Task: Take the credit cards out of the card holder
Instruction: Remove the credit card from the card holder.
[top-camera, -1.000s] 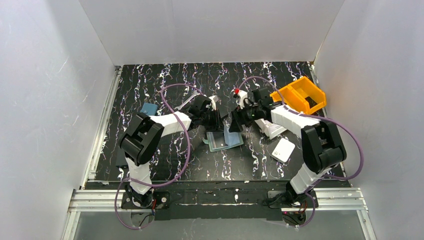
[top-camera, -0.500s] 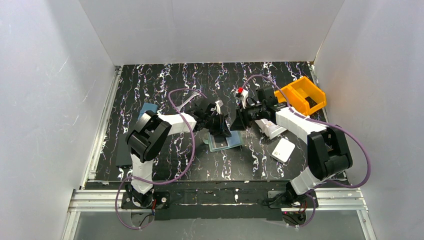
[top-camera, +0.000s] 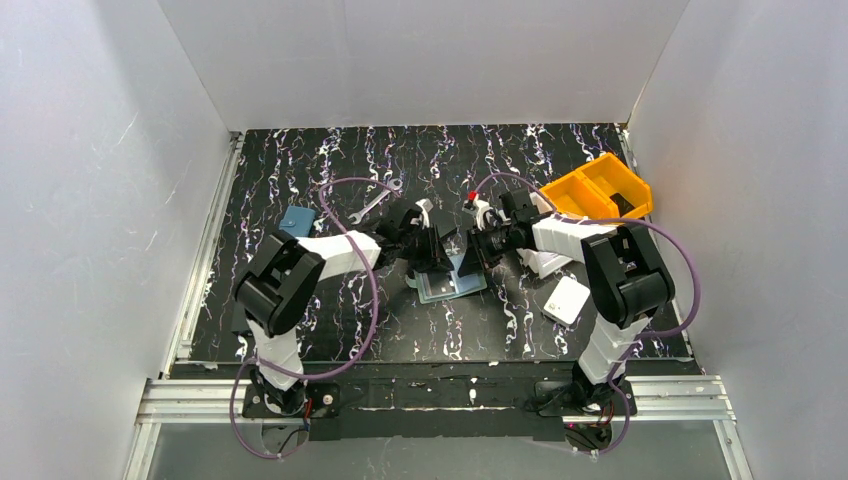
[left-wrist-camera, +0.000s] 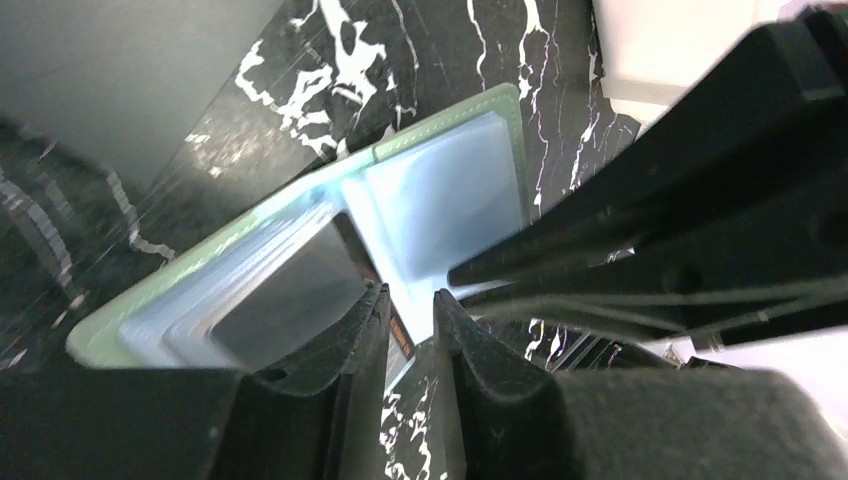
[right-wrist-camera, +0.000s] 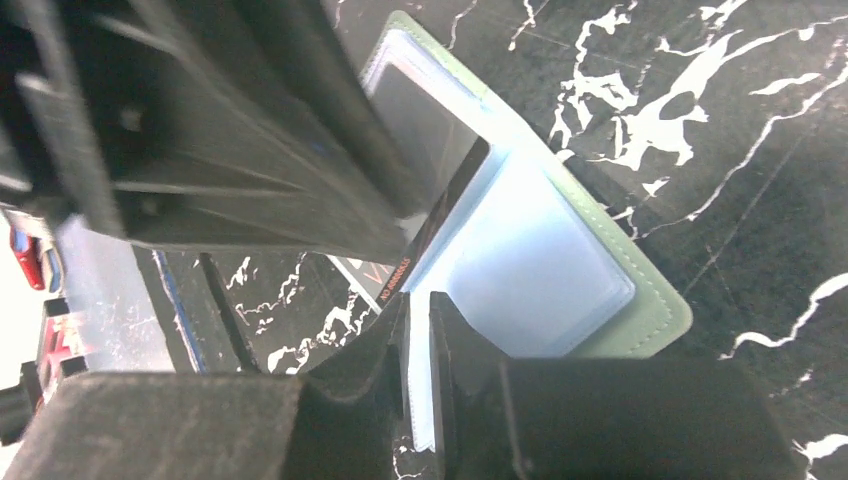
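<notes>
Black right pincer (right-wrist-camera: 418, 335) is closed on a pale blue leaf of the holder (right-wrist-camera: 662, 302), which lies open on the table (right-wrist-camera: 760, 200). Left pincer (left-wrist-camera: 405, 320) has jaws narrowly apart around a dark card (right-wrist-camera: 432, 232); whether it grips, I cannot tell. The right wrist view alone lets the card's orange print be read: it begins "NO", the rest unclear.

Overhead looks down — wrists close, sharing card holder (left-wrist-camera: 440, 190).

- plain white panel walls (top-camera: 420, 60) at 9, 12 and 3 o'clock
- black marble-look tabletop with white veins (top-camera: 300, 160), dead centre
- silver aluminium rail (top-camera: 180, 400) at 6 o'clock
- soft, even light
</notes>
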